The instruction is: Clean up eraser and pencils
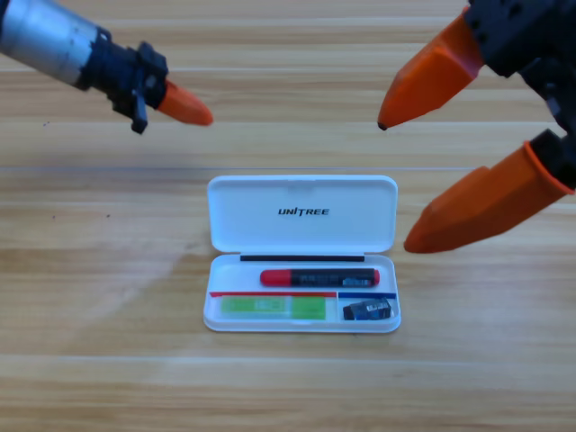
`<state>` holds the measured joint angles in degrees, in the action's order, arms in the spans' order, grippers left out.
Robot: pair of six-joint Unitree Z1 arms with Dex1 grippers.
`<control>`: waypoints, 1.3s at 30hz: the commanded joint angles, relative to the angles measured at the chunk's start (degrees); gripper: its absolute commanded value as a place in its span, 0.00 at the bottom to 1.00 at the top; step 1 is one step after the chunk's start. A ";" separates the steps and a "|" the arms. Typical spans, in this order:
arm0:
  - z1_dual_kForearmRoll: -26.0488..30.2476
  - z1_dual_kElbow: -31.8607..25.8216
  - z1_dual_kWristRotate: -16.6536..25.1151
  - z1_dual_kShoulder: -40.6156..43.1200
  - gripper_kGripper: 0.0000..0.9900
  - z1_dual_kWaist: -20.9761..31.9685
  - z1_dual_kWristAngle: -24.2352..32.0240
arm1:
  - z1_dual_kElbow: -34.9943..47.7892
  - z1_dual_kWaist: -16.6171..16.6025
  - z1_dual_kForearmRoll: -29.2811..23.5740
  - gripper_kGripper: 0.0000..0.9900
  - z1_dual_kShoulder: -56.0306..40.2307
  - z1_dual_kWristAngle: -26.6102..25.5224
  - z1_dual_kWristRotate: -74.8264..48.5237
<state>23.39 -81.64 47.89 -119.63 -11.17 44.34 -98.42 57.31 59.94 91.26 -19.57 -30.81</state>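
From my station, the left gripper (pixel 184 104) hung at the upper left, above the wooden table (pixel 90 270), well apart from the white case (pixel 301 202); I could not tell how its jaws stood, as only one orange tip showed. The case lay open at the middle, lid back toward the arms. In its tray, going left to right, the green pencil (pixel 273 308) lay in the front left compartment, the red-and-black pencil (pixel 319 277) in the slot behind it, both with their long axes across the picture, and the eraser (pixel 370 310) sat in the front right compartment. The right gripper (pixel 396 184) hovered much higher, spread wide, its lower tip just beside the lid's right edge. I judged everything stowed; only closing the lid remained, and the left arm was nearer, with the lid lying to its right.
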 commanded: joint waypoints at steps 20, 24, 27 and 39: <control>9.66 -1.95 0.45 -8.25 0.00 -10.18 1.27 | 2.80 0.53 -1.67 0.92 -1.35 -1.87 0.58; 13.26 -3.18 1.68 -7.02 0.00 -10.54 1.36 | 2.80 0.53 -1.67 0.93 -1.53 -1.96 0.58; 14.93 -3.18 2.56 -6.31 0.00 -10.98 1.36 | 2.97 0.53 -1.67 0.93 -1.62 -2.23 0.58; 17.13 -0.71 5.98 -5.08 0.00 -13.44 1.45 | 4.38 0.53 -1.67 0.93 -1.00 -3.10 0.49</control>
<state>39.68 -84.61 52.64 -125.54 -22.08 44.95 -95.78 57.30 59.94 91.29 -21.55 -30.41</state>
